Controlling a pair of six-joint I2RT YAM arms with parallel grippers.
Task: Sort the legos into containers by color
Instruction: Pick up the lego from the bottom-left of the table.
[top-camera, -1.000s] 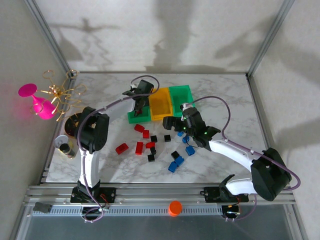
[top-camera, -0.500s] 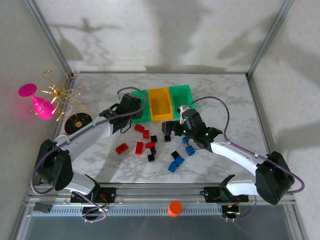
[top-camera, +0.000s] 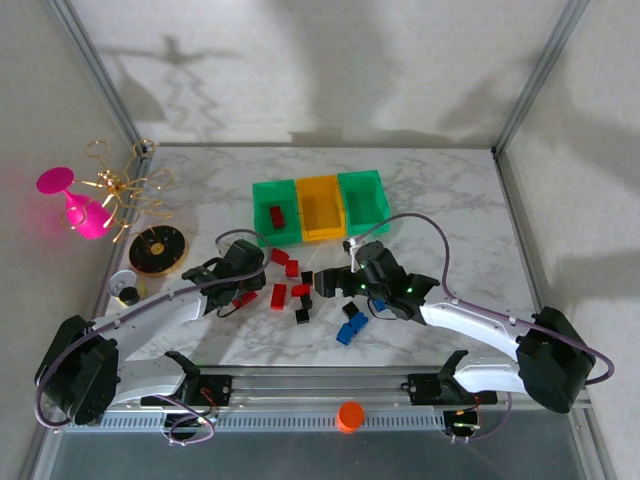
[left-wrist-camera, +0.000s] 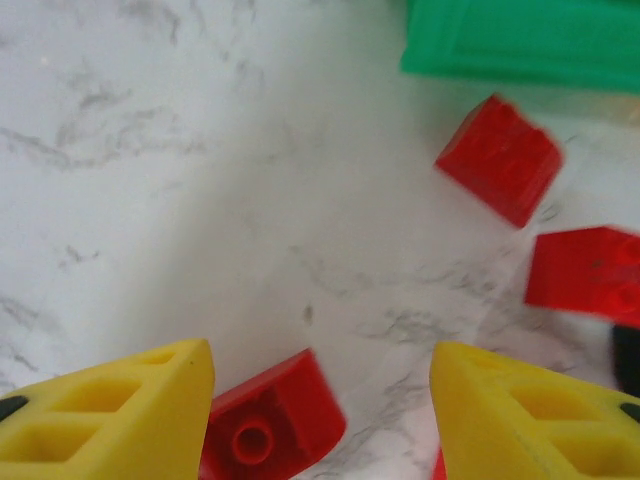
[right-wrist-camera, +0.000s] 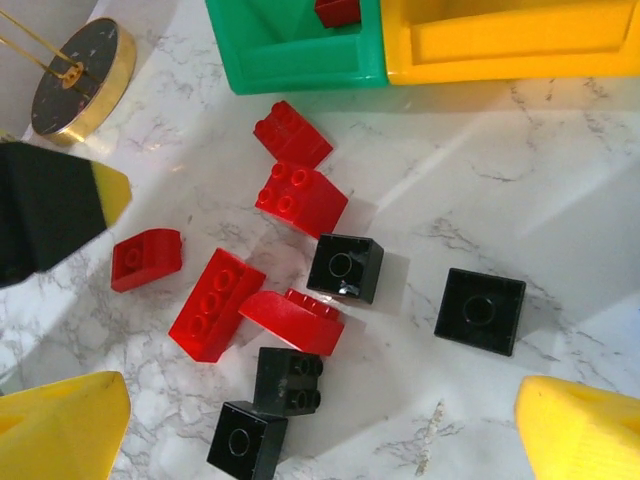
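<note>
On the surface (top-camera: 450, 200) below the containers (top-camera: 322, 235), loose legos (right-wrist-camera: 216, 303): red left, black mid, blue right. One red piece (top-camera: 277, 214) lies in the left green bin. L tool (left-wrist-camera: 320, 372) wide, straddling a red brick (left-wrist-camera: 270, 420). R tool (right-wrist-camera: 320, 405) wide over black ones, holding nothing.

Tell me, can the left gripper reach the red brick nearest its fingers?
Probably yes: the left gripper is open, and the red brick lies on bare table between its fingers, with nothing on top.
</note>
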